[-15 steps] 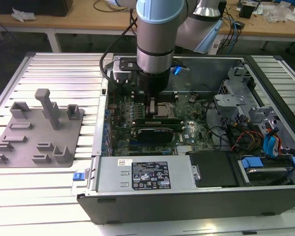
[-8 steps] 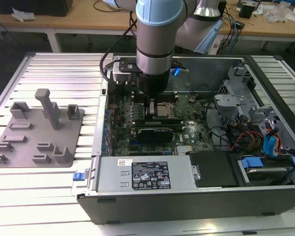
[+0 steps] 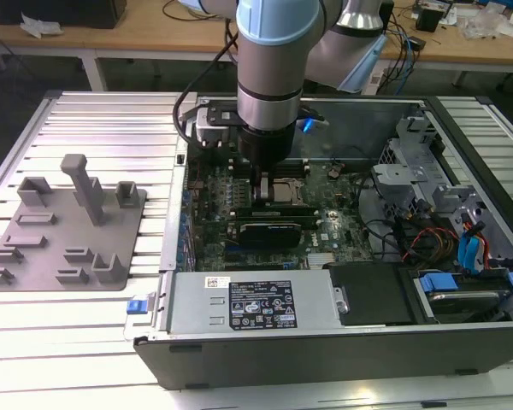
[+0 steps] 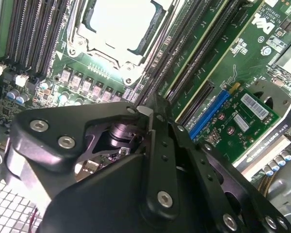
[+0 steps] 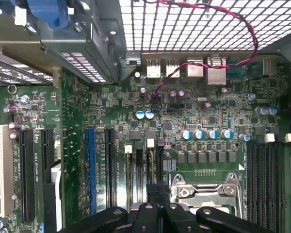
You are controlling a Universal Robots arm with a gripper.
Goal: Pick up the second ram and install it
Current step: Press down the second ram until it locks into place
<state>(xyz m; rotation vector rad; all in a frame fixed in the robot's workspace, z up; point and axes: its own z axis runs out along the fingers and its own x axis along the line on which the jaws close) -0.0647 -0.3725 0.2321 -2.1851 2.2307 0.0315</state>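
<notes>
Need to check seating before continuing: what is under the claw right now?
Under the claw lie black memory slots with white latches, beside the processor socket. The claw covers the slot stretch directly beneath it, so whether the second ram sits there cannot be seen.

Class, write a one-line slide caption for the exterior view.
Robot arm's hand lowered into an open computer case over the motherboard, beside the processor socket; grey fixture tray at the exterior view's left.
</notes>
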